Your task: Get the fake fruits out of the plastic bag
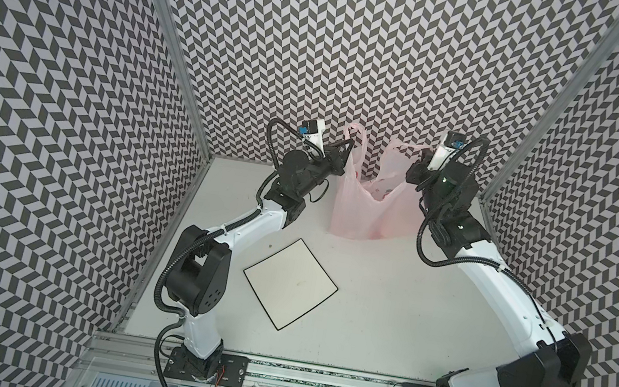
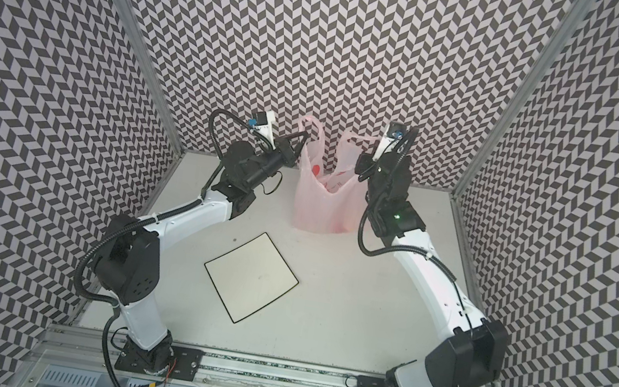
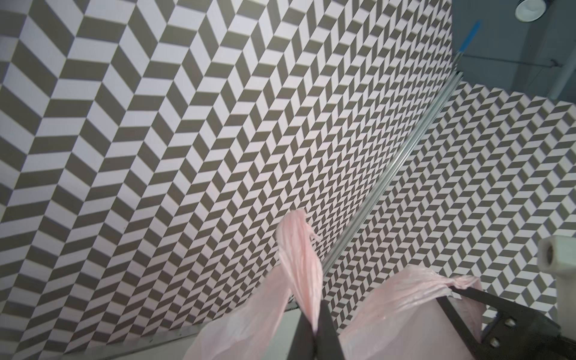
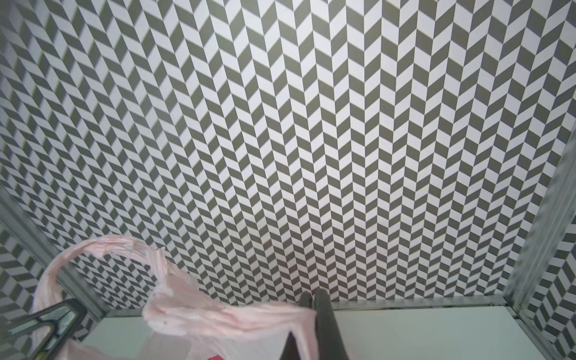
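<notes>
Two grippers on one bag (image 1: 360,207). It stands by the table's (image 1: 384,320) far edge, about midway along it, mouth up and sagging open between its two handle loops. The left gripper (image 3: 314,314) is pinched tight on the left loop (image 3: 300,249), which sticks up twisted past the fingertips. The right gripper (image 4: 311,300) is pressed together on the plastic of the other side, same deal. As for what's inside: a red blob (image 2: 316,169) shows through the film in a top view, but I can't tell whether it's fruit or print. The bag itself is thin, crinkly, see-through pale pink, with its bottom resting on the table. A square white plate (image 1: 289,284) with a black rim lies nearer the front edge, well apart from the bag.
</notes>
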{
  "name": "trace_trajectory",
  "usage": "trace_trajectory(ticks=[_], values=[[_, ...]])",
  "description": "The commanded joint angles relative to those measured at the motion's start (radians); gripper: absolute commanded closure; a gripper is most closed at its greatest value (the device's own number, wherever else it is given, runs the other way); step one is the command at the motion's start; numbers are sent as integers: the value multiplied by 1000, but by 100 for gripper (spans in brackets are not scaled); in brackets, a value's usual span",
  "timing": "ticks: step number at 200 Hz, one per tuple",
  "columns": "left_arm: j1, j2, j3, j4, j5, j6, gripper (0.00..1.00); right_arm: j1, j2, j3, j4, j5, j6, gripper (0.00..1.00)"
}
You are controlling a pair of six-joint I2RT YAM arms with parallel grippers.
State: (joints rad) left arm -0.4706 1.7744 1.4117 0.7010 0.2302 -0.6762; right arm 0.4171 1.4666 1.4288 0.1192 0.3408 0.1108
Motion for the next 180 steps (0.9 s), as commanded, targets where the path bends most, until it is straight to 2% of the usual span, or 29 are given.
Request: trace_trajectory(ticks=[1, 16, 35, 68, 86, 114, 134, 154, 180], values=[[-6, -17, -59, 219, 73, -52, 100, -20, -103, -93, 190, -114, 38, 100], [-18, -72, -185, 280, 97, -59, 100, -23, -179, -196, 199, -166, 54, 100], [-54, -187, -380, 258, 39, -59, 100, -23, -295, -334, 148, -199, 136, 100], [-160, -388, -600, -18, -120, -19, 100, -21, -526, -649, 91, -284, 304, 100], [-208, -475, -697, -142, -199, -54, 98, -17, -629, -762, 26, -327, 387, 100], [-247, -572, -778, -316, -242, -72, 79, -8, -742, -837, -84, -286, 412, 100], [-257, -605, -762, -445, -226, -21, 43, -8, -772, -846, -99, -285, 362, 100], [-270, -627, -727, -555, -222, 53, 21, -8, -762, -851, -94, -316, 325, 100], [-275, -624, -608, -753, -194, 130, 10, -8, -732, -837, -101, -339, 312, 100]])
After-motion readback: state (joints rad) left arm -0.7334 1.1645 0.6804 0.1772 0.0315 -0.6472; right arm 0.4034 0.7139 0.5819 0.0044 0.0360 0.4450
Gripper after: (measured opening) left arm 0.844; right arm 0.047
